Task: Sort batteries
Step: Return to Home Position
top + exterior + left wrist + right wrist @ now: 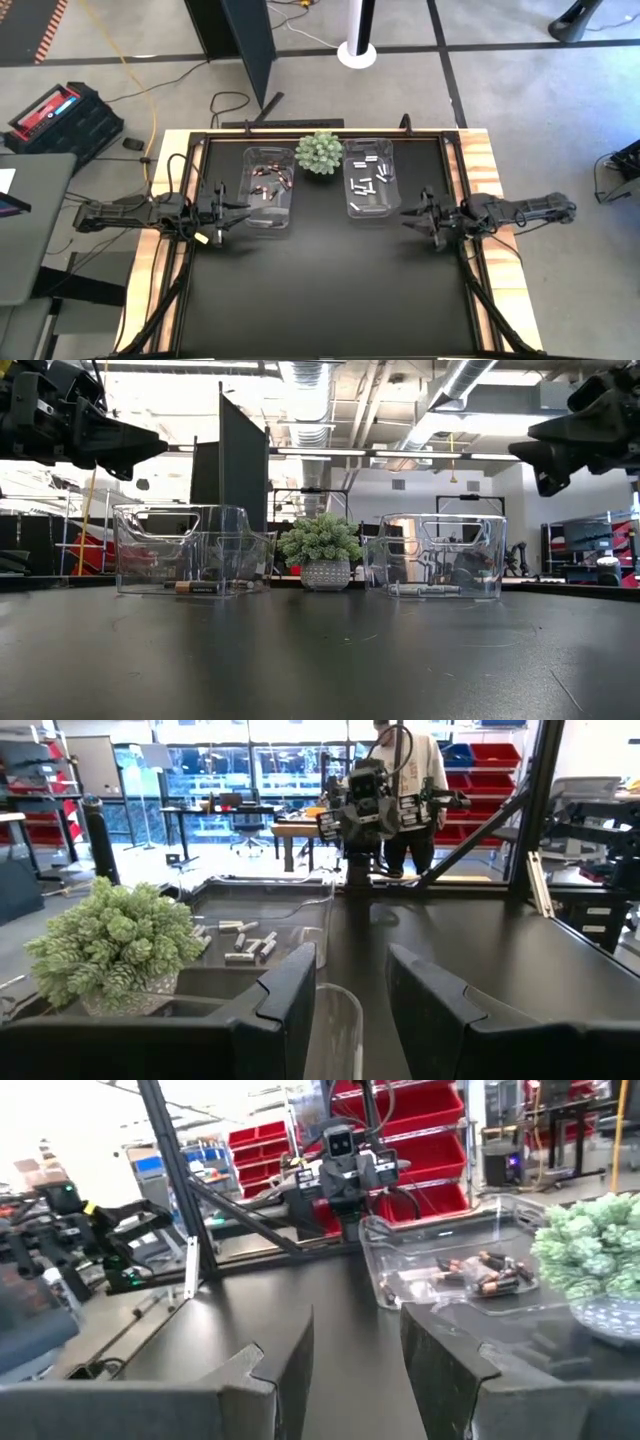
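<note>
Dark batteries with copper ends (270, 183) lie on the floor of the left clear bin (268, 210); they also show in the right wrist view (480, 1275). Pale silver batteries (365, 185) lie in the right clear bin (368, 208), seen again in the left wrist view (240, 942). My left gripper (240, 212) hovers level at the left bin's near left corner, open, nothing between its fingers (285, 1010). My right gripper (408, 215) hovers level just right of the right bin's near corner, open and empty (355, 1370). Both point inward, toward each other.
A green spiky plant in a small pot (319, 152) stands between the two bins at the far edge. The black tabletop (330, 290) stretches bare toward the near edge. A person (415, 770) stands beyond the table behind my right arm (365, 805).
</note>
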